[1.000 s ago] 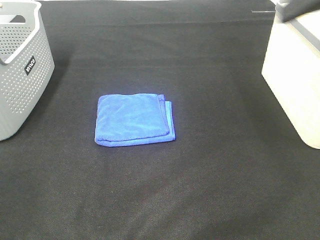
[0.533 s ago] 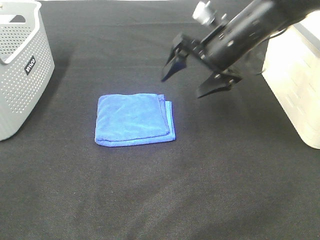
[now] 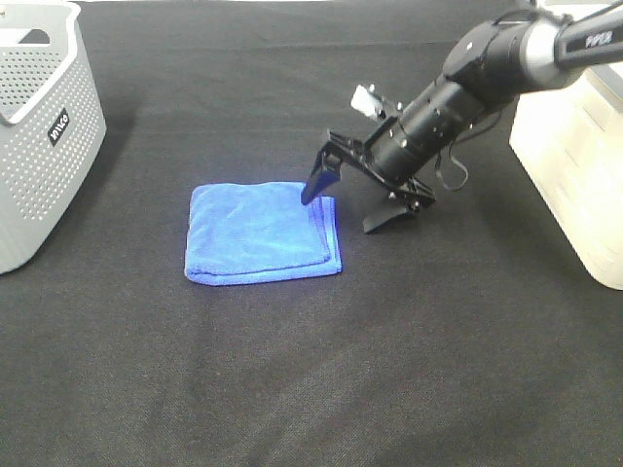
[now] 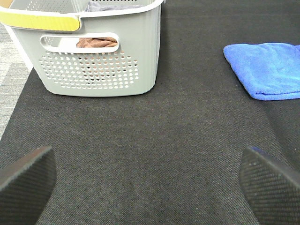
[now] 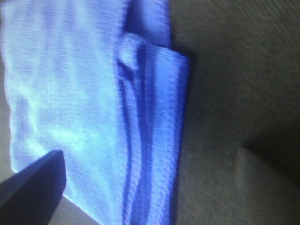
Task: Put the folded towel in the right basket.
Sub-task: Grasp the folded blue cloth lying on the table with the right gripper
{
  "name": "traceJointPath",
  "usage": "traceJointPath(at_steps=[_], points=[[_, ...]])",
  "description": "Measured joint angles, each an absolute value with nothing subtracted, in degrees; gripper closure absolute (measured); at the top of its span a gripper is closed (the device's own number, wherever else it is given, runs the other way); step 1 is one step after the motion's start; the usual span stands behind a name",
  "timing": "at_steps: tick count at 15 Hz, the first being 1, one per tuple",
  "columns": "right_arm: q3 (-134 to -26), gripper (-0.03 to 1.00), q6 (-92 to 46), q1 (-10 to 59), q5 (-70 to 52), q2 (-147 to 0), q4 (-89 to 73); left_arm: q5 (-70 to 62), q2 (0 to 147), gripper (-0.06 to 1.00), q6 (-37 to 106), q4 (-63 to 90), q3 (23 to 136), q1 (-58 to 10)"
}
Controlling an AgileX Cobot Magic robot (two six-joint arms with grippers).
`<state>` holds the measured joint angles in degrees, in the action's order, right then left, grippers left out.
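— Claws first: how does the left claw [image 4: 147, 185] stand?
— Released, its fingers spread wide with nothing between them, low over the bare table [image 4: 154, 136]. It shows only in its own wrist view.
— And the container on that side?
— That is the grey basket [image 3: 39, 146], with perforated walls, at the table's left edge. Through its handle slot the left wrist view shows a brown cloth [image 4: 96, 42] inside, and a greyish cloth [image 4: 112, 7] up near the rim.
— Where is the towel [image 3: 258, 233]?
— It is blue and lies folded flat on the table, left of the middle and well apart from both baskets. Its layered edges are on the right side.
— Then the right claw [image 3: 343, 210]?
— Released too, fingers wide apart, angled down at the towel's right edge. One finger [image 3: 313, 185] is over the towel's far right corner, the other over the table just beside the towel. Whether either tip touches, I cannot tell. The right wrist view has the layered edge between the two fingers.
— And on the far right?
— There the cream basket [image 3: 569, 146] stands at the table's right edge, well apart from the towel. Its inside is out of view.
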<state>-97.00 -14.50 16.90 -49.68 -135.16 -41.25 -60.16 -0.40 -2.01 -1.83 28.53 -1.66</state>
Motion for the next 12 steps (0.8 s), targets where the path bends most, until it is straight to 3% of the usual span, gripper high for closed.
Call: traceJointPath(at_steps=[4,6,10,12], points=[[-97.98,0.02,-14.38,17.65,-49.22,-137.11,-43.89,-60.16,-0.4,-0.04,-2.01,-1.83,28.53,-1.66],[-99.24,0.04,-14.55,21.89,-47.84,-140.15,-50.19,-60.16,-0.4,-0.04,-2.01,-1.83,28.53,-1.66],[-99.47,0.16,-15.87,26.99,-45.09,-141.29,-52.6,-60.16,-0.4,-0.04,-2.01,-1.83,28.53,-1.66],[-99.47,0.3,-15.87,27.44,-44.75,-141.41,-52.65,-60.16,-0.4,-0.04,-2.01,-1.83,28.53,-1.66]])
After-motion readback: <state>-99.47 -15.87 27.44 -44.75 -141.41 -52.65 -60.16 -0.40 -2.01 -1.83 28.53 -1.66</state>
